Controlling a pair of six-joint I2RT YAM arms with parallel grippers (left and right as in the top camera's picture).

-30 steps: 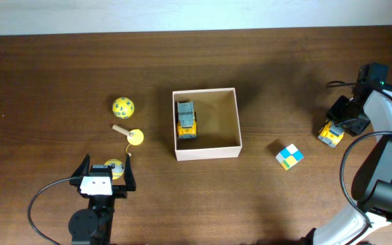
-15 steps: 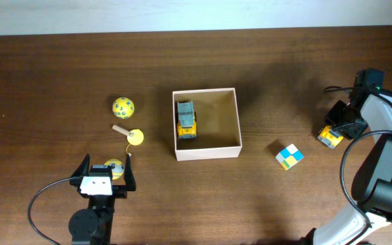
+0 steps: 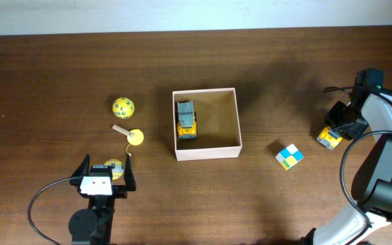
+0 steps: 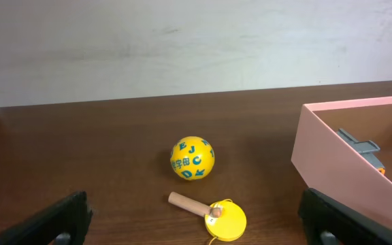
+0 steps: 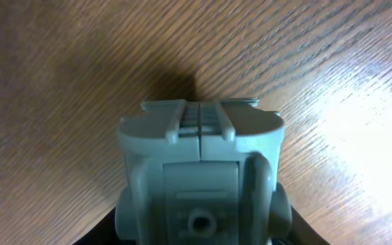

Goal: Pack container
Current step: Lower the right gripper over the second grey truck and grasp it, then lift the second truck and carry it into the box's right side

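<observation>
1 square pink cardboard container (image 3: 207, 152) holds 1 yellow toy truck (image 3: 186, 120), long axis 12-to-6; left gripper (image 4: 196, 221) apart, right gripper (image 3: 333, 129) clamps a 2nd truck (image 3: 328, 138).

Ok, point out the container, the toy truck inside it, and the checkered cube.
container (image 3: 220, 119), overhead, bare cardboard floor.
toy truck (image 3: 186, 119), overhead, middle of its body.
checkered cube (image 3: 289, 156), overhead, centre of top face.

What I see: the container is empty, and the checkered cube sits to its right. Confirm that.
Not quite. The container is not empty: a yellow and grey toy truck lies inside it, near its left wall, as the overhead view shows. The checkered cube does sit to its right.
</observation>
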